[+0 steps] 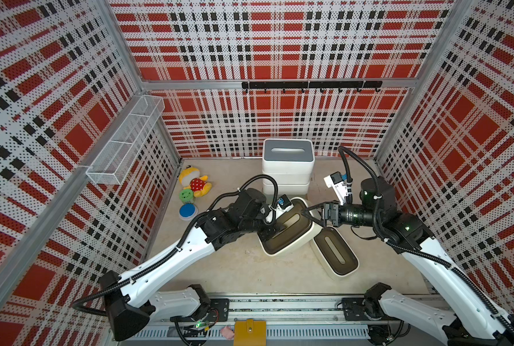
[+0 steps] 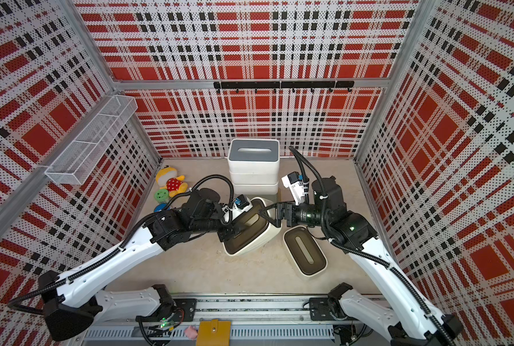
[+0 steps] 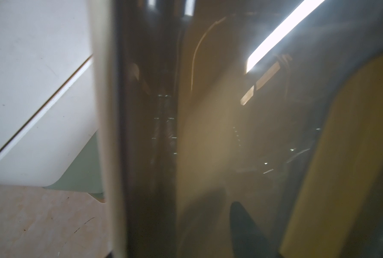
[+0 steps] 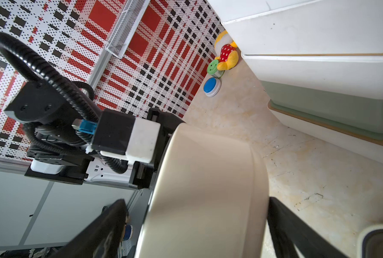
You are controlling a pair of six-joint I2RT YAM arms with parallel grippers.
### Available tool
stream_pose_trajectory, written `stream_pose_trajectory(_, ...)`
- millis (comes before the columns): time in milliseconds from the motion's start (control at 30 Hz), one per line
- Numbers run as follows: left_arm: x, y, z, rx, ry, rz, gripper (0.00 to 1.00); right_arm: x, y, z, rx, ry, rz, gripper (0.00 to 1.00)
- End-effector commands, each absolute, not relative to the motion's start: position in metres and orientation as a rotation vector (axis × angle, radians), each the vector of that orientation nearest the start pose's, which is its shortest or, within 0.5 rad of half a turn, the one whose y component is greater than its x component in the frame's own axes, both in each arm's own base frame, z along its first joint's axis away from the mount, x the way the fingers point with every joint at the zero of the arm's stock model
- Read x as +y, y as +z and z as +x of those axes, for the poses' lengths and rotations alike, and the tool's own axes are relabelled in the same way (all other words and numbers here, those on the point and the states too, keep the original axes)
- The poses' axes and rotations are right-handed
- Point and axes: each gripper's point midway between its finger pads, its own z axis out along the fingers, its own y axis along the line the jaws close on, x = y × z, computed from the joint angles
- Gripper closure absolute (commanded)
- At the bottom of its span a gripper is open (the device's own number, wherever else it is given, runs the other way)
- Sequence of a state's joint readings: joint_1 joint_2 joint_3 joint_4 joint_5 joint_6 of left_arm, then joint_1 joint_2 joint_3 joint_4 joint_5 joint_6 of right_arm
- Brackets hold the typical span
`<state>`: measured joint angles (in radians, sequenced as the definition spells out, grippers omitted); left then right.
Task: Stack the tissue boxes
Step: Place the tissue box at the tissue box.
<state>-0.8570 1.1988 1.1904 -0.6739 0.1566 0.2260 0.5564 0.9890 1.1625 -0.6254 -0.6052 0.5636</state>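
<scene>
The left claw is clamped on the rim of an olive-lidded box, which is held tilted over the middle of the table. The right claw is spread wide, with its fingers set on either side of that box's end nearest the right arm; contact cannot be made out. The body is cream-white with rounded corners, and the glossy dark lid is cut by 1 long slot. A second box, also olive-lidded, lies flat just beside it. Behind them, a stack is topped by a grey lid, and a mint-green box is seen low in it.
</scene>
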Motion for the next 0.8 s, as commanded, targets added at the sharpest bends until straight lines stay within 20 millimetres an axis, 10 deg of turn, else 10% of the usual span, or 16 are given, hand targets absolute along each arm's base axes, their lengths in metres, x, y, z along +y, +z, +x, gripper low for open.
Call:
stream_pose_trajectory(0, -0.297, 0.289, 0.219, 1.837, -0.517, 1.232, 0.50, 0.243, 0.337, 0.206, 2.158, 1.245, -0.428, 0.03)
stream_pose_trajectory(767, -0.294, 0.277, 0.227, 1.840, -0.460, 1.222, 0.49, 0.255, 0.315, 0.212, 2.232, 1.255, -0.399, 0.22)
